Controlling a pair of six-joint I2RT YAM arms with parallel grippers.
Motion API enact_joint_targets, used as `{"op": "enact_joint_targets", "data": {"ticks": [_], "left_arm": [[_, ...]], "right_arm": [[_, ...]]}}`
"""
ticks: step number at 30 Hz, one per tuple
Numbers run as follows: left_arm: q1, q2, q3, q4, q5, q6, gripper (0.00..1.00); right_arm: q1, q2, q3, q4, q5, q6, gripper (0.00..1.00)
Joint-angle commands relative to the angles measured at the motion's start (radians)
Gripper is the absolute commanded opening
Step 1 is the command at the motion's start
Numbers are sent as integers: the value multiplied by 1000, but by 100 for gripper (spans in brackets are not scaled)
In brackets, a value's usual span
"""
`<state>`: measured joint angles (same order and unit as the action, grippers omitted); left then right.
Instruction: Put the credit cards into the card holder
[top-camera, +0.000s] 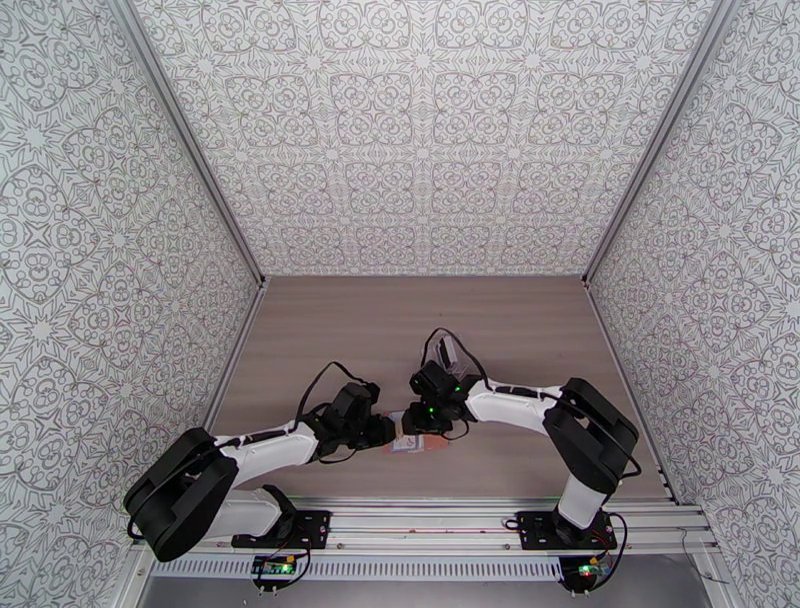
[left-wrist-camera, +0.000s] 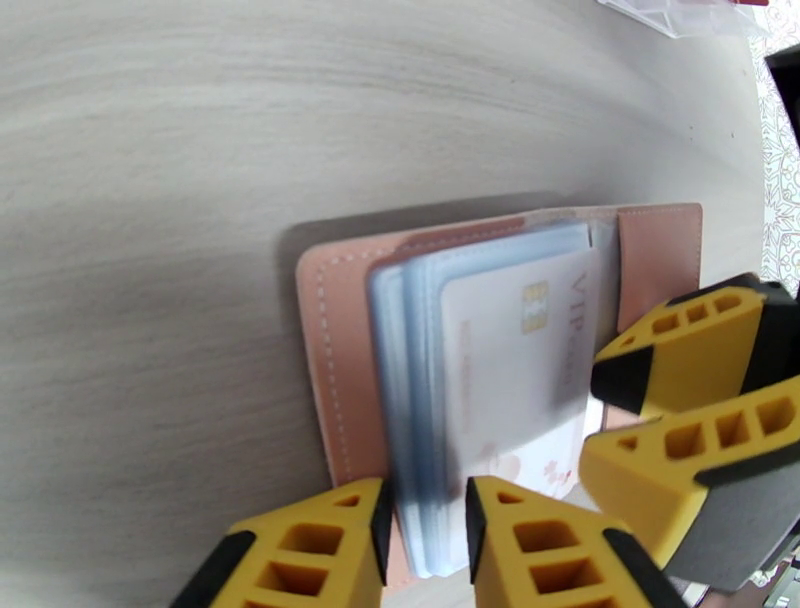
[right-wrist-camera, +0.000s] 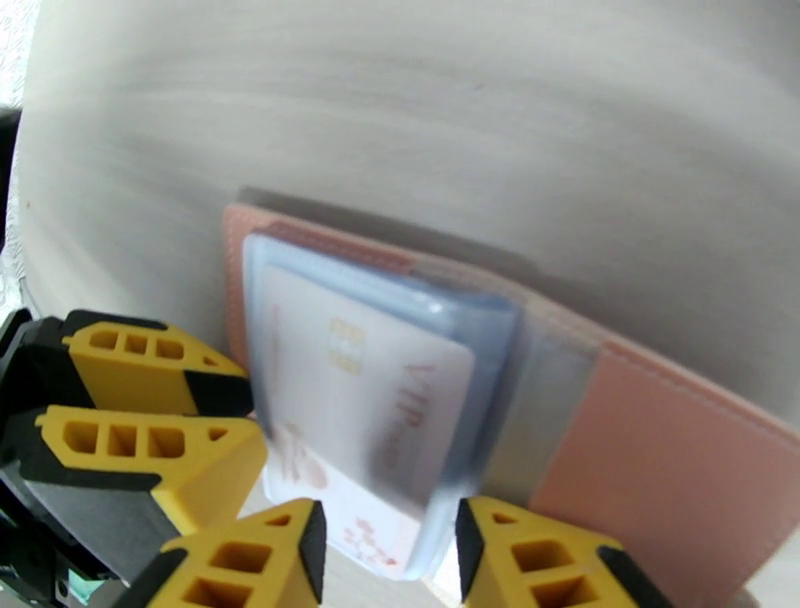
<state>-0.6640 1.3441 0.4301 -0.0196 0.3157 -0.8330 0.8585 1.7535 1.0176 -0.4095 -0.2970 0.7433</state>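
Left pincer (left-wrist-camera: 428, 510) clamped on holder (left-wrist-camera: 335, 350) pockets, bottom centre of left wrist view. Card (left-wrist-camera: 510, 370) in front pocket. Right pincer (right-wrist-camera: 390, 520) straddles its end; grip unclear.

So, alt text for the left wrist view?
An open pink leather-like card holder lies on a pale wooden table, a white plastic chip card in its blue-grey pockets. The left gripper pinches its bottom edge; the right gripper sits alongside.
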Motion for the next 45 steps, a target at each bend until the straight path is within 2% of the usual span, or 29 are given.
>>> {"op": "enact_joint_targets", "data": {"ticks": [1,11,25,34,45], "left_arm": [[-9,17,4,-42,-33,20,30],[-9,10,0,-42,-36,19,30],[-9,12,-4,-34,-33,19,30],[-9,13,-5,-34,-33,18,30],[-9,14,3,-39,-31,22,30]], "right_arm": [[8,-26,37,-47,56,-15,42],[8,15,85,-59,59,-15,31],[8,45,92,-72,62,-9,30],[12,55,93,-63,48,-8,23],[15,63,92,-72,61,-10,24]]}}
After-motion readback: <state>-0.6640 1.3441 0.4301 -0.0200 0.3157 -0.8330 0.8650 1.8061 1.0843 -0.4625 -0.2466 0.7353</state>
